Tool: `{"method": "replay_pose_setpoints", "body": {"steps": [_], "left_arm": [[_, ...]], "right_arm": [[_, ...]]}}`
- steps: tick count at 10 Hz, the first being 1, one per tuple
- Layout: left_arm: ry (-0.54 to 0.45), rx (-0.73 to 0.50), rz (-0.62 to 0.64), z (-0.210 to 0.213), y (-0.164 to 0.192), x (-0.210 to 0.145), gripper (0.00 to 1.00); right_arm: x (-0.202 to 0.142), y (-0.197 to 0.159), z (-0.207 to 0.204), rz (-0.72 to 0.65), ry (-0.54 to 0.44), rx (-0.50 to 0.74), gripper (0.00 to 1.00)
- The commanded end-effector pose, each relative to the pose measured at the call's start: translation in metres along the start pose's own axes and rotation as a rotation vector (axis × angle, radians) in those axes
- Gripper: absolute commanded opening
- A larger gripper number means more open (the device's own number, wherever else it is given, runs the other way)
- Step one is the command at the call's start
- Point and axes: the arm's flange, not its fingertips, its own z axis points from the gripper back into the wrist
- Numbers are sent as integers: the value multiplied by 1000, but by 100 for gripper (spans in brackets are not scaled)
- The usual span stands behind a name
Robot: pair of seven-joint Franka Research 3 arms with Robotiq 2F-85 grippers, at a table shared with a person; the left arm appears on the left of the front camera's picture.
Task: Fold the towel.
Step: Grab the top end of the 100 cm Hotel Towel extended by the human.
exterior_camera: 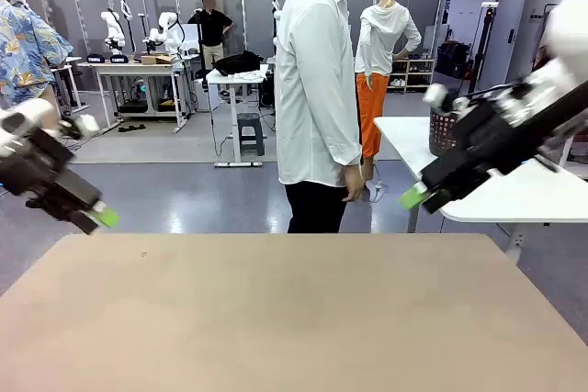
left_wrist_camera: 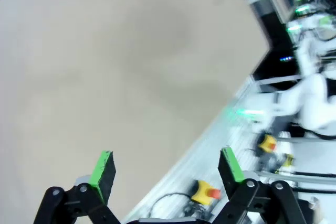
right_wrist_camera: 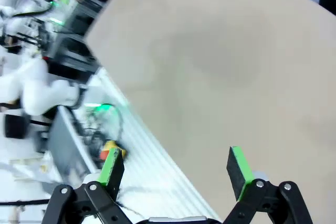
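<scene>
The towel is out of view. The tan table [exterior_camera: 294, 319] lies bare in front of me. My left gripper [exterior_camera: 99, 218] hovers above the table's far left corner, and its wrist view shows it open [left_wrist_camera: 167, 169] with nothing between the green pads. My right gripper [exterior_camera: 415, 196] hangs above the far right corner, also open [right_wrist_camera: 176, 166] and holding nothing. Both wrist views look down on the table top [left_wrist_camera: 105, 66] [right_wrist_camera: 236, 51] near the robot-side edge.
A person in a white shirt [exterior_camera: 317, 89] stands at the table's far edge, arms down. A white side table [exterior_camera: 514, 195] with a dark basket [exterior_camera: 443, 130] stands at the right. Emergency-stop buttons [left_wrist_camera: 202, 192] [right_wrist_camera: 113, 153] sit below the robot-side edge.
</scene>
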Motion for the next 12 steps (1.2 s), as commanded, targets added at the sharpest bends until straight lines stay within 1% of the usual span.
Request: {"method": "replay_pose_setpoints", "body": {"steps": [1,2,3,4,5,7,8,9,11,12], "left_arm": [[-98,-193,155,49,47,-11,100],[-185,-263,192,71,64,-27,100],[-290,-310,220,94,83,-46,100],[-382,-341,255,115,101,-67,100],[-460,-335,322,136,120,-90,100],[-552,-327,362,160,136,-122,100],[-592,-320,383,170,141,-134,100],[-619,-306,381,177,141,-143,100],[-643,-267,387,188,142,-154,100],[-641,-254,361,190,141,-157,100]], "right_arm": [[-24,-43,32,-140,-85,133,100],[-42,-58,56,-193,-153,202,100],[-61,-72,79,-267,-220,244,100],[-83,-85,101,-295,-279,261,100],[-109,-97,126,-336,-354,264,100],[-147,-106,157,-369,-460,263,100],[-161,-110,168,-389,-484,247,100],[-170,-111,175,-407,-501,234,100],[-182,-111,185,-419,-522,218,100],[-181,-111,183,-418,-505,204,100]]}}
